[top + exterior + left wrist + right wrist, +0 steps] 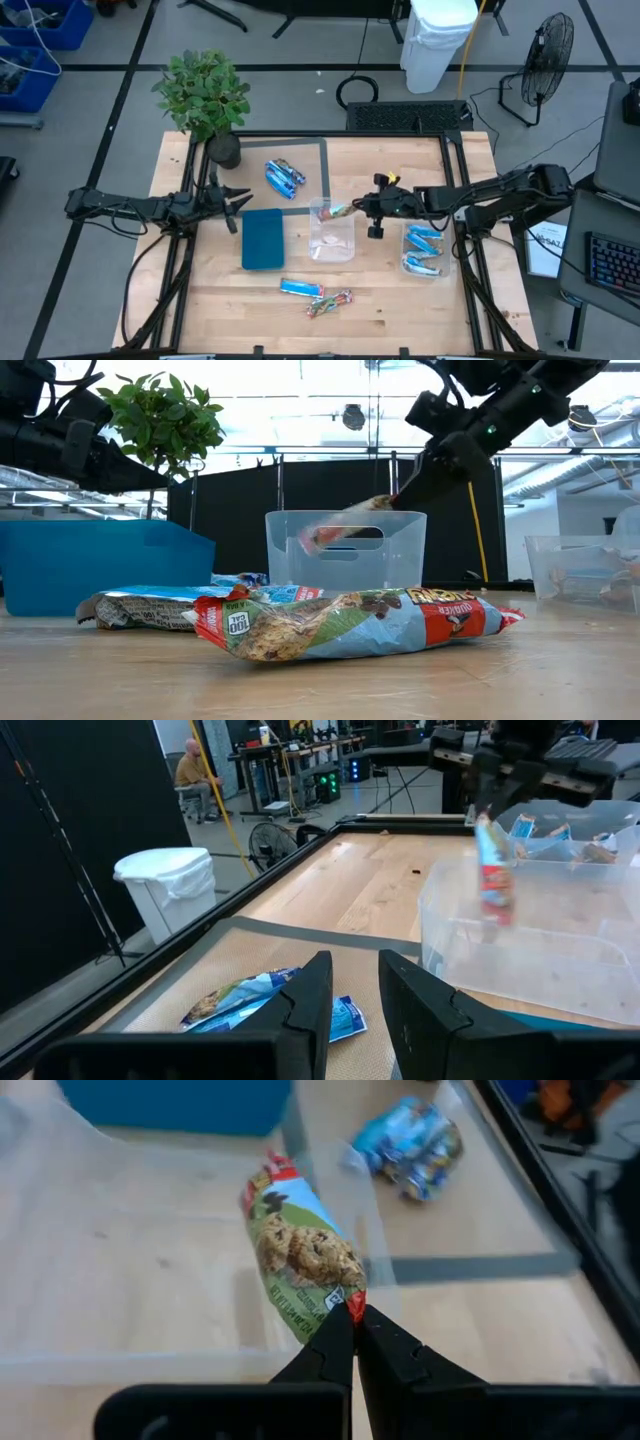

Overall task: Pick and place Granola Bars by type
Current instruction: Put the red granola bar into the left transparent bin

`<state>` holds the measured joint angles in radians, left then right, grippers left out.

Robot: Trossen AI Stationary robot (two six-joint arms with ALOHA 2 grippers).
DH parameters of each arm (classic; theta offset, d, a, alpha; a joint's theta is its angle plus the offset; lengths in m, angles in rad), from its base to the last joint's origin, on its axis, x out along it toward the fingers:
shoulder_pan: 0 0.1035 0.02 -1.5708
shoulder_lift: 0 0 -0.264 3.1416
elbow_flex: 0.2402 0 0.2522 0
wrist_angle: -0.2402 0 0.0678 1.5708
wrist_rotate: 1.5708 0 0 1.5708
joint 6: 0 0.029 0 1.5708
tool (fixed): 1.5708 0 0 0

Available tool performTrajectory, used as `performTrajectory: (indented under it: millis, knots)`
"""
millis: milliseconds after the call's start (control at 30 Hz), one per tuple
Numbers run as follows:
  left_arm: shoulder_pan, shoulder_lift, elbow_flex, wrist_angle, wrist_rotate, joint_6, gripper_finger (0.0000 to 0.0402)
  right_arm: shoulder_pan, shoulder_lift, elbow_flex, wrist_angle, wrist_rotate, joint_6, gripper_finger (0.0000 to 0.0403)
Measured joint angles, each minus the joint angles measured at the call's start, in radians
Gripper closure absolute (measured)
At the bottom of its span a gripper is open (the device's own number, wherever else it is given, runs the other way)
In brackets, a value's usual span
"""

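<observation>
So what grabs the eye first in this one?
The right gripper, pinching a red-and-green granola bar by its end over the middle clear tub. Next, the pile of blue bars near the potted plant, where the left gripper waits beside the teal tray.

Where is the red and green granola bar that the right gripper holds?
The red and green bar hangs from the right gripper over the middle clear tub at the table's centre, right of the teal tray.
</observation>
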<state>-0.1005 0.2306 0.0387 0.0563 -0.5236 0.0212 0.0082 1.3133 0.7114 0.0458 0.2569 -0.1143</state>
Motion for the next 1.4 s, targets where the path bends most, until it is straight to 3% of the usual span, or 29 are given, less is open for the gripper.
performTrajectory:
  millis: [633,1100,1200,1333,1400]
  knots:
    - [0.000,0.000,0.000,0.000,0.000,0.000,0.0309,0.000,0.049,0.000,0.068,-0.027,0.001,0.0396]
    - [0.000,0.000,0.000,0.000,0.000,0.000,0.0309,0.000,0.049,0.000,0.181,-0.029,-0.002,0.0274]
    - [0.000,0.000,0.000,0.000,0.000,0.000,0.0309,0.010,0.049,0.000,0.230,-0.132,-0.002,0.0259]
    - [0.000,0.000,0.000,0.000,0.000,0.000,0.0309,0.036,0.049,0.000,0.292,-0.441,-0.008,0.0253]
    - [0.000,0.000,0.000,0.000,0.000,0.000,0.0309,0.059,0.049,0.000,0.301,-0.542,-0.021,0.0254]
